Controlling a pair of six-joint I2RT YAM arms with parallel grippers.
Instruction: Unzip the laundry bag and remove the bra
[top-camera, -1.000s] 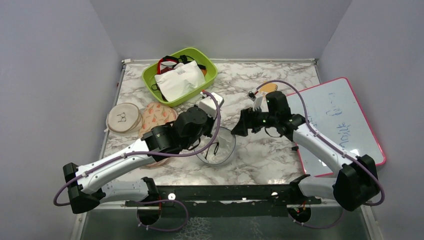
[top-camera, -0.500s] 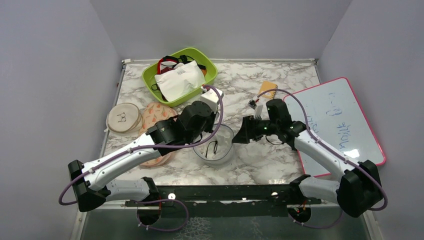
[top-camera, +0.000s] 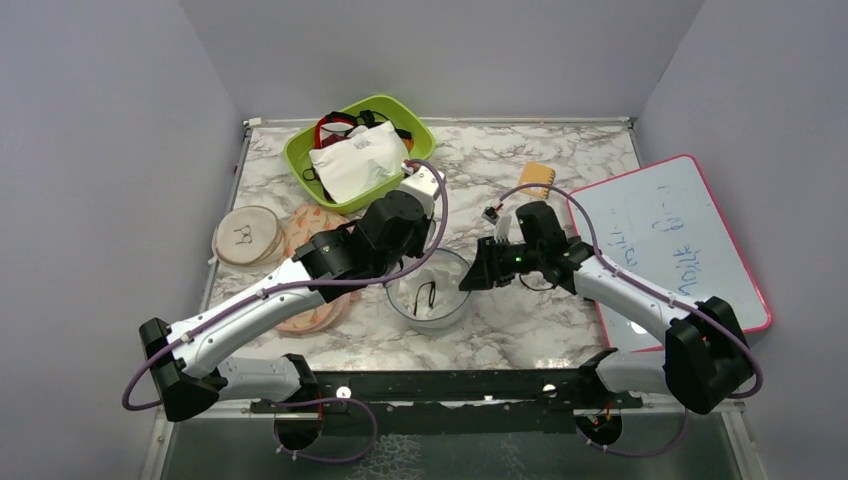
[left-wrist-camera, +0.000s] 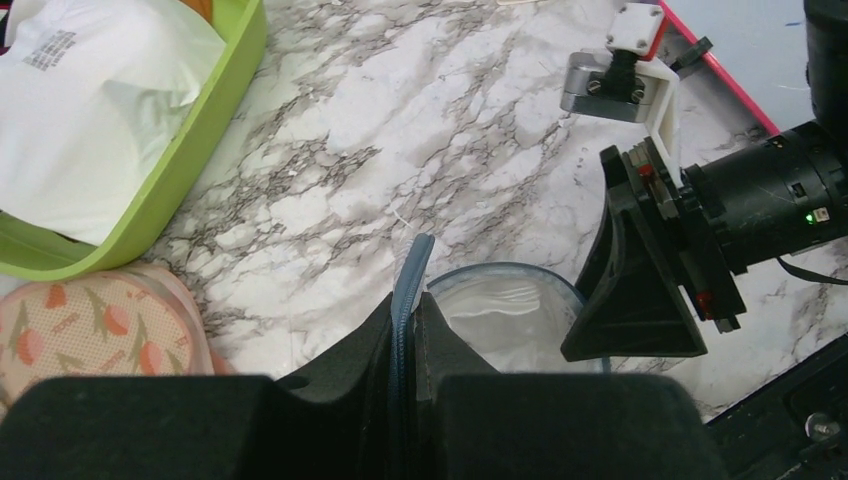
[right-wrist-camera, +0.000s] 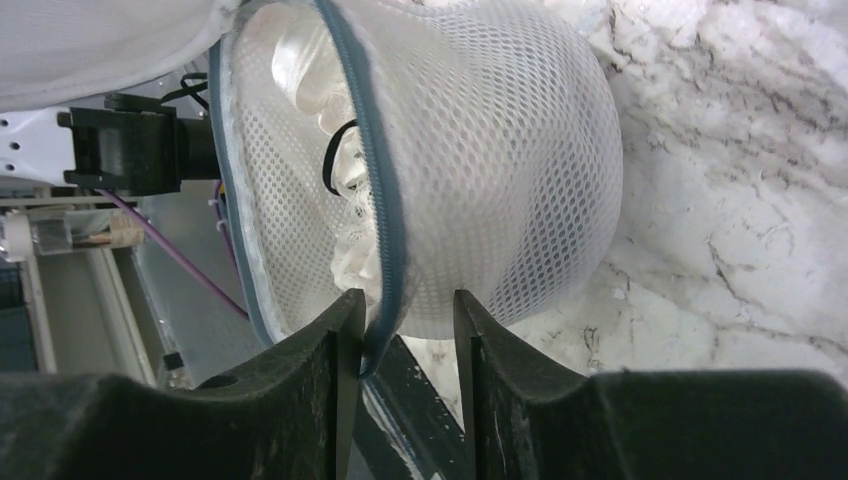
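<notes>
The round, white-mesh laundry bag with a grey-blue zip band sits at the middle of the marble table. It stands open like a bowl with its mouth up, and from above it is round with no clear long axis. The left gripper is clenched on the band at the rim's 11 o'clock. The right gripper straddles the rim at 3 o'clock, jaws apart. A thin black strap lies inside the bag. Farther off at 11 o'clock, a lime-green plastic tray holds a white pouch.
</notes>
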